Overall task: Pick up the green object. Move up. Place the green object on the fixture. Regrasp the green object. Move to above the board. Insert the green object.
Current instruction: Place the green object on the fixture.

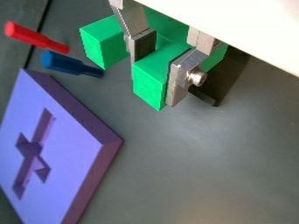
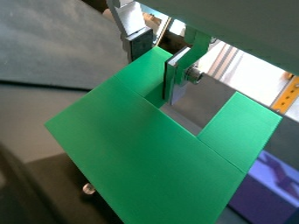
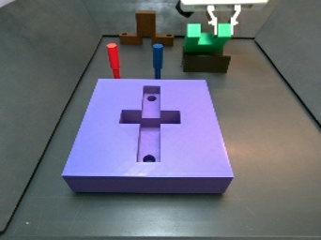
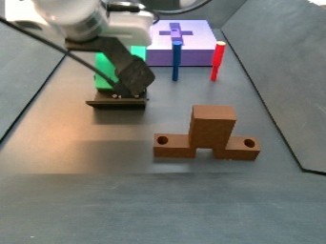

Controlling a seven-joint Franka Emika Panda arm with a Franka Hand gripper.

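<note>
The green object [image 3: 202,39], a bright blocky U-shape, is held just above the fixture [image 3: 206,64], prongs up, at the far right of the surface. The claw [image 1: 155,50] has one finger [image 1: 180,77] inside the notch. The lavender board [image 3: 115,150] lies flat in the near middle, cross recess empty.

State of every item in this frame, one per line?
Gripper: over the fixture, fingers astride one prong of the green object.
Green object: held just above the fixture, prongs up.
Board: cross slot empty.
Red peg: upright.
Blue peg: upright.
</note>
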